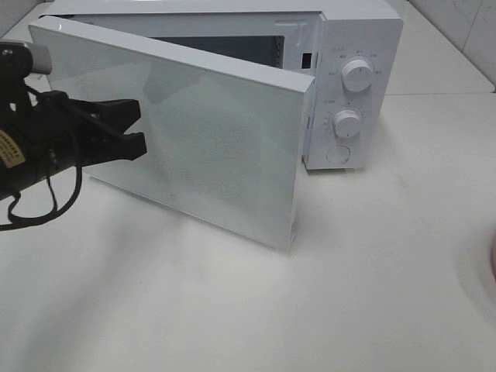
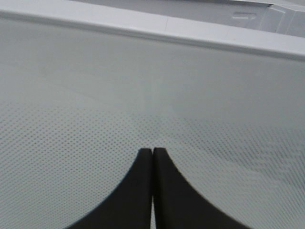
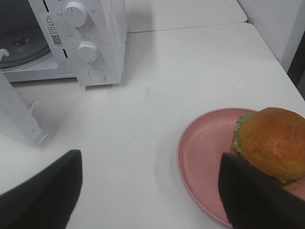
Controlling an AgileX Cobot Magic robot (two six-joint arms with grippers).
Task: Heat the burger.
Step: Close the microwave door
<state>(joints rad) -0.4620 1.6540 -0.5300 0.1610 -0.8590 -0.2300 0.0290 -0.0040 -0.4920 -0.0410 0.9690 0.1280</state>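
Domed golden burger [image 3: 271, 143] on flat pink plate [image 3: 202, 157]; microwave door [image 1: 194, 132] w/ dotted mesh.

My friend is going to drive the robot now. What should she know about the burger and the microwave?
Left gripper: jaws shut, empty, right at the microwave door.
Right gripper: jaws open, empty, above the table near the plate.
Burger: on the pink plate, on the table, off to the right of the microwave.
Done: door is swung open.
Left: pick up the burger, put it inside the microwave, close the door, turn the knobs.
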